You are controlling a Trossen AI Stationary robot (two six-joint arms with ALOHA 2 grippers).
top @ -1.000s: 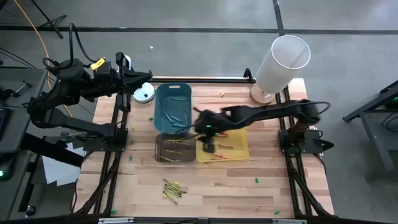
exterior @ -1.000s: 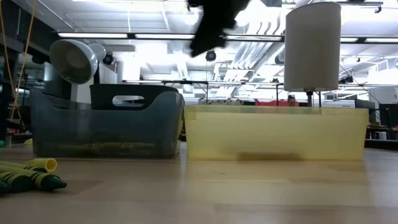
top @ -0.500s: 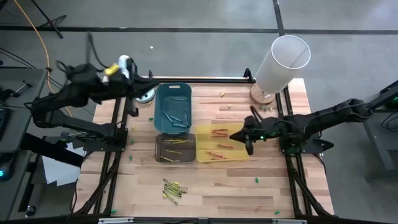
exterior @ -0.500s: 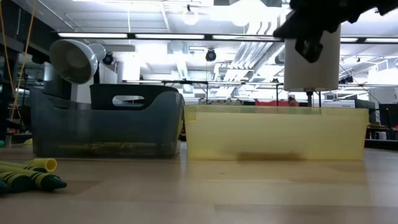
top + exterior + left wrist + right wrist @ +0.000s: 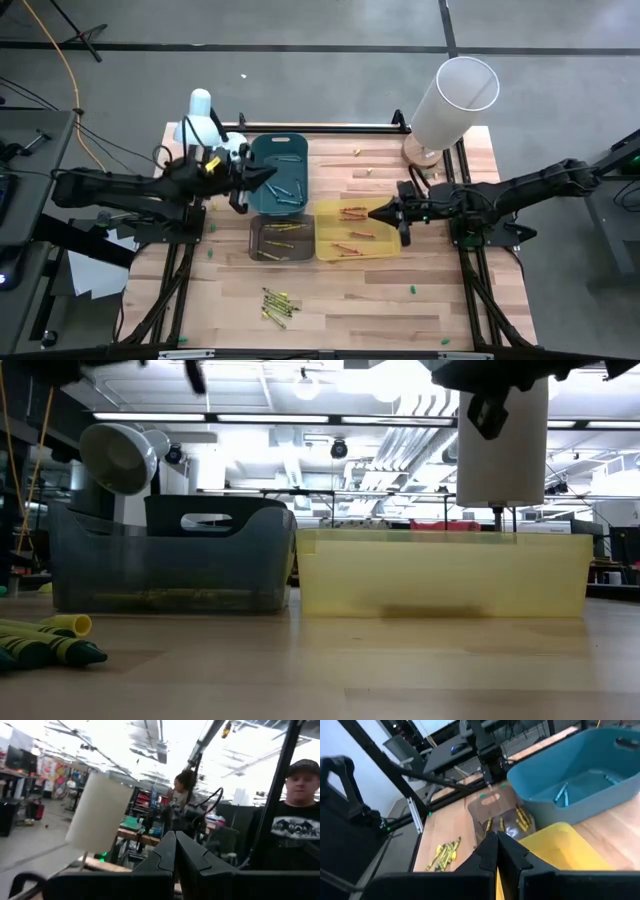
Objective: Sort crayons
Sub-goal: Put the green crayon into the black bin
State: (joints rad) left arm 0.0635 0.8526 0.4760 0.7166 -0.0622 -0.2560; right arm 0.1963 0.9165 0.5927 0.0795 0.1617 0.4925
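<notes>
Crayons [image 5: 349, 213] in yellow bin [image 5: 388, 243], blue bin [image 5: 256, 160]

Pale wooden table [image 5: 340, 300] with a smooth planked grain, yellow bin [image 5: 445, 575] of translucent, slightly glossy plastic, blue bin [image 5: 580, 780] of smooth matt plastic, brown bin [image 5: 280, 240] of see-through plastic, paper-wrapped crayons [image 5: 45, 642], matt white tube [image 5: 452, 100]

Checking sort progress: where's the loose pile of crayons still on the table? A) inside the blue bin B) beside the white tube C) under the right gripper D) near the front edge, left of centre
D: the crayons lie on the bare table at the front, ahead of the brown bin.
</notes>
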